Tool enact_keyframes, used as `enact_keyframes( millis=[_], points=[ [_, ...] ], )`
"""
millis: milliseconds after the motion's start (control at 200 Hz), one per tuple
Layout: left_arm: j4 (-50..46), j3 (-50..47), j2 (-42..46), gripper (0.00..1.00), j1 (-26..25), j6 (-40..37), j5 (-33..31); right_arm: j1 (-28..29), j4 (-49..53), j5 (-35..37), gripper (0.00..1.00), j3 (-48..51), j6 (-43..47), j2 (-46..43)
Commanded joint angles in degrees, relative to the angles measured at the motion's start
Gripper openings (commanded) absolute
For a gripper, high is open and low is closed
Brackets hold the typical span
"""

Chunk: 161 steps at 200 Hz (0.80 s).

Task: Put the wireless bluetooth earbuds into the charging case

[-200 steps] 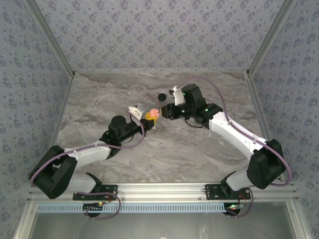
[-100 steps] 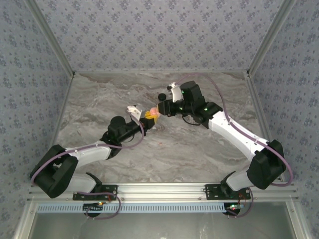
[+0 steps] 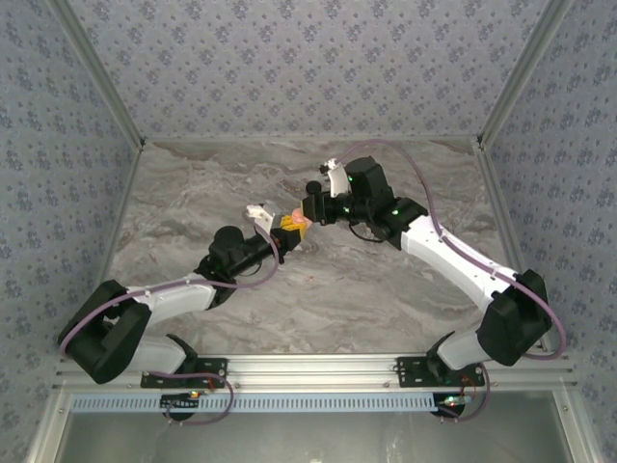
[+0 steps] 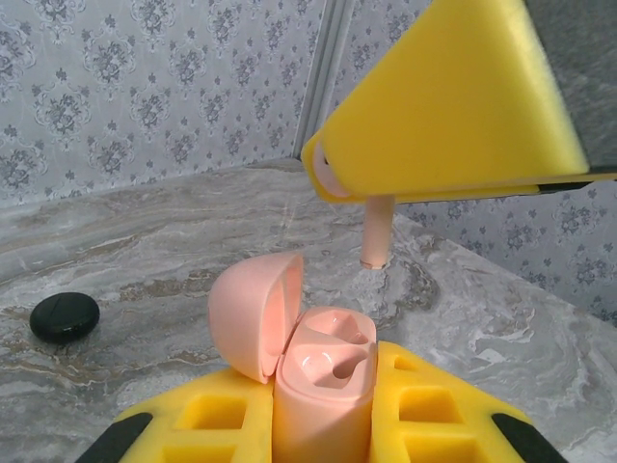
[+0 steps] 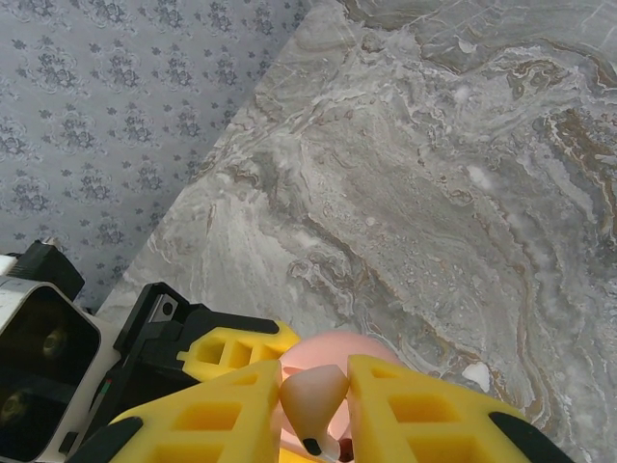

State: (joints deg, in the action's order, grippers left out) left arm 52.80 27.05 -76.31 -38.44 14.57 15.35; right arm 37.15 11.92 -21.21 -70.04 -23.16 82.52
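Right pincer (image 5: pixel 315 376) half-hides earbud (image 4: pixel 374 231); case (image 4: pixel 323 386) cropped

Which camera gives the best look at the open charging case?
The left wrist view: the charging case sits close and centred, lid open, inner wells visible. The top external view shows it as a small pink spot; the right wrist view shows a pink edge behind the yellow fingers.

Charging case (image 4: pixel 323 386), earbud (image 4: pixel 376 231) salmon-pink; fingers (image 5: pixel 424 415) yellow; table (image 5: pixel 434 145) grey marble
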Motion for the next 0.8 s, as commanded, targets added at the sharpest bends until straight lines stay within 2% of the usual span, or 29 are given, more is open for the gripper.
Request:
enact_keyframes(
  millis=[0,800],
  points=[
    [3.2,1.9,0.0,0.07,-0.5,1.3,-0.7,0.6,-1.1,1.2,0.25,-2.0,-0.6,0.6],
    [5.0,2.0,0.6,0.07,-0.6,3.2,-0.2,0.7,-1.8,1.3,0.25,-1.7,-1.1,1.6]
  ],
)
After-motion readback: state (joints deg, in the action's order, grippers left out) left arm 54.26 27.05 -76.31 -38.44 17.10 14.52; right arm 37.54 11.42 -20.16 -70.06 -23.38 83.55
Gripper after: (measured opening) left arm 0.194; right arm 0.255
